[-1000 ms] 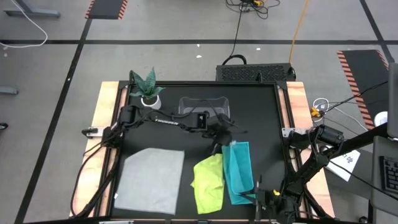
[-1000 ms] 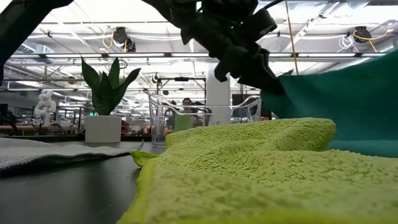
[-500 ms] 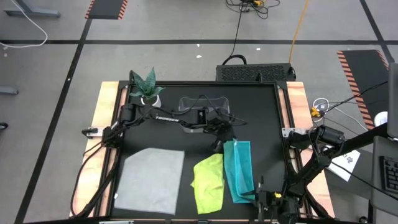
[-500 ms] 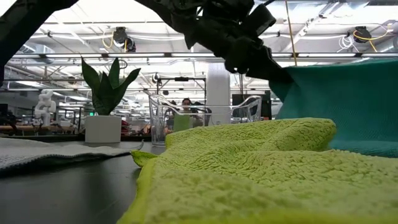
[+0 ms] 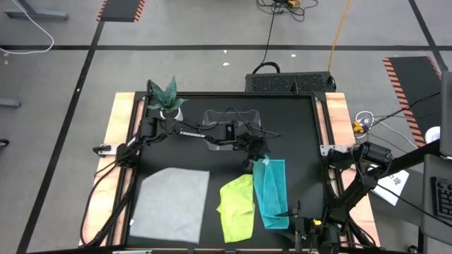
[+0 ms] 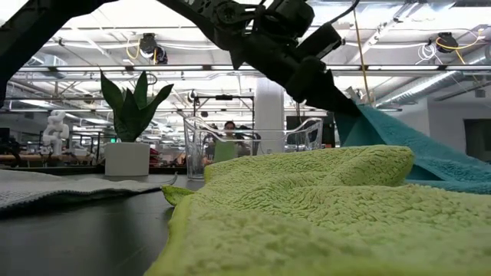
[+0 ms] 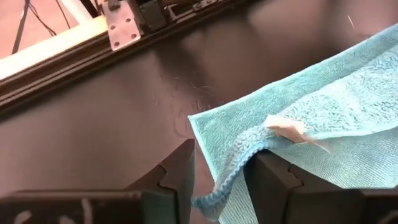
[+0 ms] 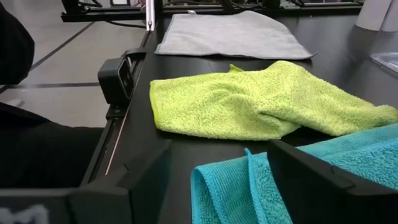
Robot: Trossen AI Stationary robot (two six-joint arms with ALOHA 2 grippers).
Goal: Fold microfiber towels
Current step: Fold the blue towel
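Since a second ago the soft teal blue microfiber towel (image 5: 271, 194) has dropped at one end by the table's (image 5: 304, 134) front right edge; left gripper (image 7: 217, 180) and right gripper (image 8: 217, 171) spread around its corners. Limp, light: pinch corners.

You can't see the teal towel (image 6: 449, 157) whole in the low view: the yellow-green towel (image 6: 322, 215) covers its lower part. In the high view, the right gripper (image 5: 296, 224) is cut off at the table's (image 5: 296, 134) front edge.
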